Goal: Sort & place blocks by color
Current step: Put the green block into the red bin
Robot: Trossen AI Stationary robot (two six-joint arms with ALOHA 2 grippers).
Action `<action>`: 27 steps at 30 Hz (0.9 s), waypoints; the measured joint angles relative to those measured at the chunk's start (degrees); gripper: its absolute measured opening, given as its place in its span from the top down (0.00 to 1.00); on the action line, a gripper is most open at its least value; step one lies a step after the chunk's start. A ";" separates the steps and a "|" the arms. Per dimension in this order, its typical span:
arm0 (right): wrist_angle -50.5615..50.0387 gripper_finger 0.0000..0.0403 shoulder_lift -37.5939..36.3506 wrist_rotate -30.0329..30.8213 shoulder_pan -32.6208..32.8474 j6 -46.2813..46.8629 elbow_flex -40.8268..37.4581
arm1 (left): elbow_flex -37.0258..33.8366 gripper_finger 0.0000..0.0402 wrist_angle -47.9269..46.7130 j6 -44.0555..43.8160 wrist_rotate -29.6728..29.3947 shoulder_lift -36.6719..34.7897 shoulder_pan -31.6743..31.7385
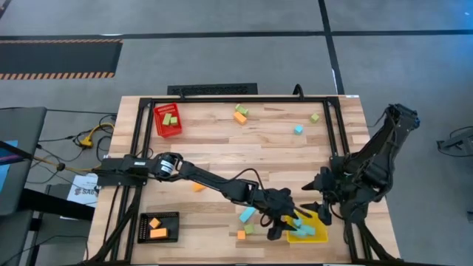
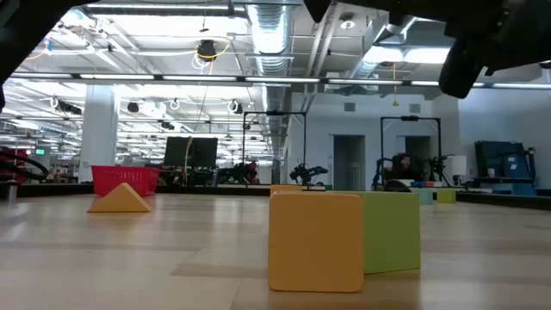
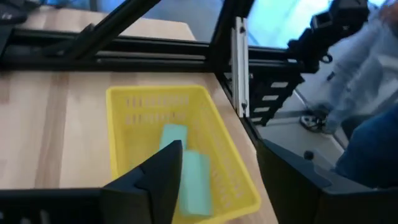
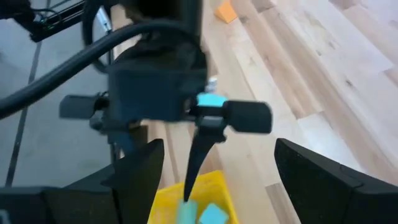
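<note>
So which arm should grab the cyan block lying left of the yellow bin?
Probably left: its gripper hangs open over the yellow bin, right beside that cyan block. The right gripper sits farther off, with the left arm between.

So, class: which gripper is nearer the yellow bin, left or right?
Left. The left gripper hangs directly over the yellow bin, jaws open above the cyan blocks inside. The right gripper waits just beyond the bin's far edge, jaws open.

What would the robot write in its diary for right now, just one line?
left gripper: open above yellow bin | yellow bin: three cyan blocks inside | right gripper: open, waiting beside bin
</note>
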 joint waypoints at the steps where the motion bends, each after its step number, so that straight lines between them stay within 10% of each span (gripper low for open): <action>1: 0.13 0.19 0.00 -0.02 -0.49 -0.42 0.00 | 0.00 0.50 0.02 1.40 0.41 0.00 0.15; 7: 0.28 0.19 -0.01 -0.98 -3.25 -0.85 0.00 | 0.00 0.42 -3.52 7.50 7.70 -0.71 2.18; 13: 0.52 0.19 -0.02 -2.93 -4.11 -0.23 0.00 | 0.10 0.38 -26.69 7.93 8.36 -7.71 4.88; 22: 0.37 0.19 0.37 -1.90 -6.20 0.00 -0.07 | 0.02 0.42 -69.47 14.79 -3.39 -14.58 6.04; 27: 4.33 0.19 0.39 -1.98 -8.60 0.02 -2.29 | -6.90 0.45 -74.69 17.22 -2.50 -18.18 6.03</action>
